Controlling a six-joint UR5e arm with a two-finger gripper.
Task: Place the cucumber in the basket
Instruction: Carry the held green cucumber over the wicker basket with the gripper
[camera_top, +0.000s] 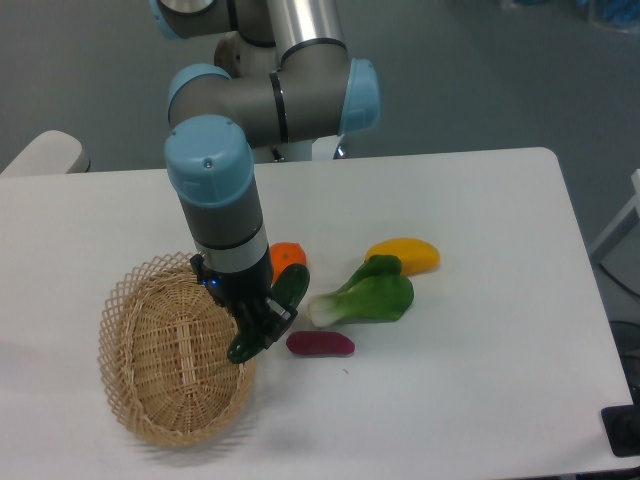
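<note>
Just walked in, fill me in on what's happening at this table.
A single robot arm is holding the dark green cucumber in its gripper, tilted, at the right edge of the wicker basket. The cucumber is not yet lying in the basket; its lower end sits over the rim. On the white table to the right lie a purple vegetable, a leafy green vegetable, a yellow piece, and an orange item partly hidden behind the arm.

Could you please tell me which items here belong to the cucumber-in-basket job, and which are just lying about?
Part of the job:
- cucumber, held in the pincer
- basket

Just lying about:
- purple vegetable
- leafy green vegetable
- yellow vegetable
- orange item, partly hidden behind the arm
</note>
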